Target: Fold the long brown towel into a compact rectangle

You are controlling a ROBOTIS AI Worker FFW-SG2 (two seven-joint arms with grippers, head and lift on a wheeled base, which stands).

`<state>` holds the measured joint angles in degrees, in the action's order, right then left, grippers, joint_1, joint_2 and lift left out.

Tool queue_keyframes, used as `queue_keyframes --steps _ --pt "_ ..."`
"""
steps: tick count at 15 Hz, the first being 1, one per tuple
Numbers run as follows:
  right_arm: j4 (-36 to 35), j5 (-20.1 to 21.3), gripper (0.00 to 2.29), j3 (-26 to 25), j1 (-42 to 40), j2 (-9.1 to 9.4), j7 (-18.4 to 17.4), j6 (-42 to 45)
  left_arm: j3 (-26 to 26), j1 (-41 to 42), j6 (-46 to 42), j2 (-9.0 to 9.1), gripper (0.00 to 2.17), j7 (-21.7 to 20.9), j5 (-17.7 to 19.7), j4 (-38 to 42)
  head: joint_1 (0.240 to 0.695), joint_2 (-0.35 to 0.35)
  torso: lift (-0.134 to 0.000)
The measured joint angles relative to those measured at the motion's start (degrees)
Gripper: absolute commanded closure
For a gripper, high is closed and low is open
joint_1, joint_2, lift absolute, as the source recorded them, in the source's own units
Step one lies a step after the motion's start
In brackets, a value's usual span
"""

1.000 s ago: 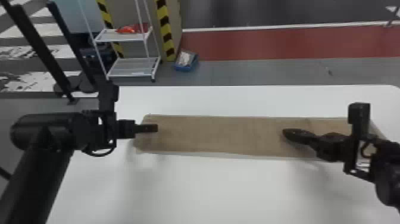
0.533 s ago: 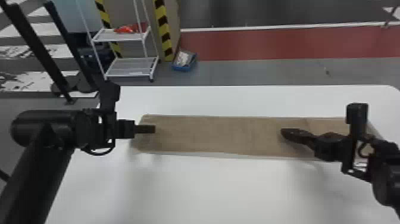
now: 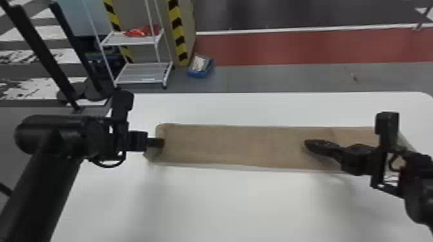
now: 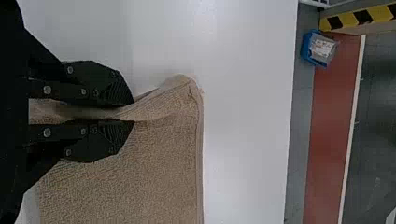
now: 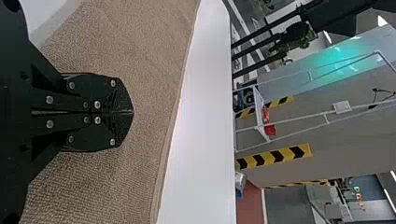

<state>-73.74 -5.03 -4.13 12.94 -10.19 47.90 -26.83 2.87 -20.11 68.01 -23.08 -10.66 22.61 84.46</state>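
Well, the towel (image 3: pixel 232 144) crosses mid-frame, its right part half hidden by the right tool (image 3: pixel 308 144), fingers together; the left tool (image 3: pixel 161 142) clamps its left end. A rack (image 3: pixel 129 39) stands upper left.

So the long brown towel (image 3: pixel 225 144) is a flat, narrow strip, kinda nubbly up close. One end's pinched and puckered in the left gripper (image 3: pixel 163 142), with a corner poking out past its fingertips. From there it runs pretty smooth across to the right gripper (image 3: pixel 306 144), passes under it and carries on beyond the tips.
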Motion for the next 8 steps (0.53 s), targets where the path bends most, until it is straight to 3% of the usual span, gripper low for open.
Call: queue_keyframes --steps 8 --pt "2.56 0.64 1.90 1.26 0.96 0.30 -0.09 0.86 -2.07 0.55 9.33 0.17 1.09 0.04 3.64 7.24 0.695 0.110 -0.123"
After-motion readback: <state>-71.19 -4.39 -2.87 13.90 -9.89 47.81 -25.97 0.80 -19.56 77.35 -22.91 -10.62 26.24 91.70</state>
